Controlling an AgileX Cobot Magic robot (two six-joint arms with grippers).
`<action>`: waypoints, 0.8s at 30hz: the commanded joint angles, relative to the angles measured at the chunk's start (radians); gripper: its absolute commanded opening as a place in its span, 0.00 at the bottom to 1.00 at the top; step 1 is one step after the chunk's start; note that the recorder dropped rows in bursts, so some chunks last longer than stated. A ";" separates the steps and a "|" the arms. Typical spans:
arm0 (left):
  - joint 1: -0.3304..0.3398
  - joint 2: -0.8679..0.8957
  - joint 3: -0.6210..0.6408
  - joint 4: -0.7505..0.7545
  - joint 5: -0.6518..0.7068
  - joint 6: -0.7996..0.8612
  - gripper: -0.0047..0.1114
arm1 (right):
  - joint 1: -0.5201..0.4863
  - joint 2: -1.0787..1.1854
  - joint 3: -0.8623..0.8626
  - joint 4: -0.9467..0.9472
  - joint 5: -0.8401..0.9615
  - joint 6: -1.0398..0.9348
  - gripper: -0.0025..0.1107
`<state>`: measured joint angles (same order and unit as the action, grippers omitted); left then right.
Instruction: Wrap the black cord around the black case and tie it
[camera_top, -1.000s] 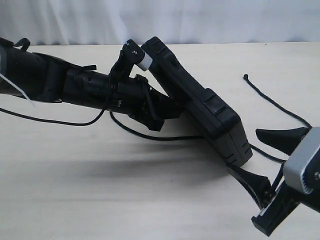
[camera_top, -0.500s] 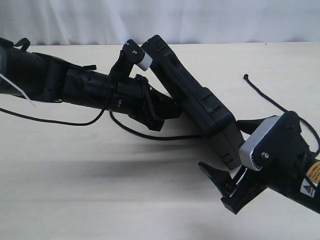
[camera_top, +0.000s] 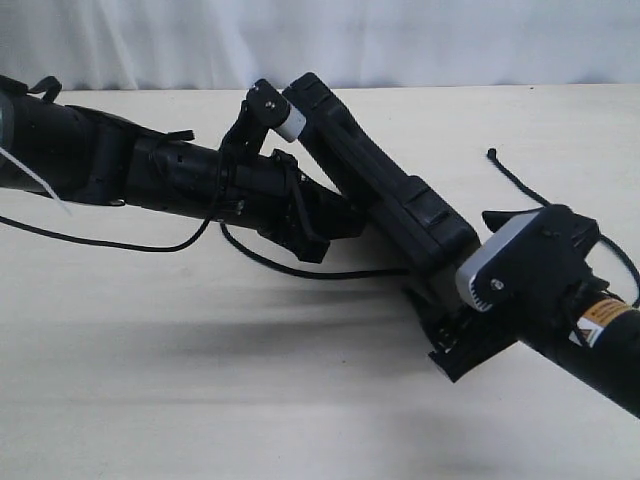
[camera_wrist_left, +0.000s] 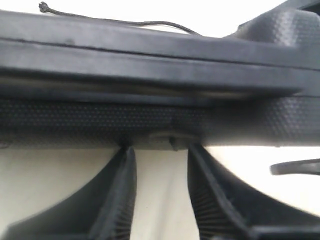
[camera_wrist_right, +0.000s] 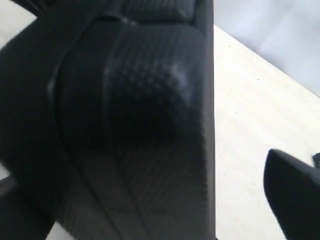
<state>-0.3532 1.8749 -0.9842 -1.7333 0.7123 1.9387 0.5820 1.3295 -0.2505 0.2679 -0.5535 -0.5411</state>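
Sideways, left fingers (camera_wrist_left: 117, 200) grip the tilted black case (camera_top: 385, 195); right fingers (camera_top: 503, 217) straddle it.

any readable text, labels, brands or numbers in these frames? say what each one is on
Label on the right arm: small yellow sticker, print too small to read.
Case: no text, brand or number visible in any view.
Both wrist views: nothing readable.
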 joint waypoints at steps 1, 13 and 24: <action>-0.008 -0.007 -0.008 -0.011 0.035 -0.003 0.34 | 0.003 0.076 -0.058 -0.011 -0.052 0.014 0.88; 0.048 -0.058 -0.008 0.039 0.017 -0.162 0.34 | 0.003 0.045 -0.076 0.072 -0.029 0.202 0.07; 0.255 -0.081 -0.233 1.351 -0.022 -1.540 0.34 | 0.003 -0.041 -0.076 0.139 0.091 0.151 0.06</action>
<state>-0.0955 1.7356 -1.1186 -0.7427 0.5375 0.7166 0.5838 1.2998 -0.3232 0.4128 -0.4449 -0.3821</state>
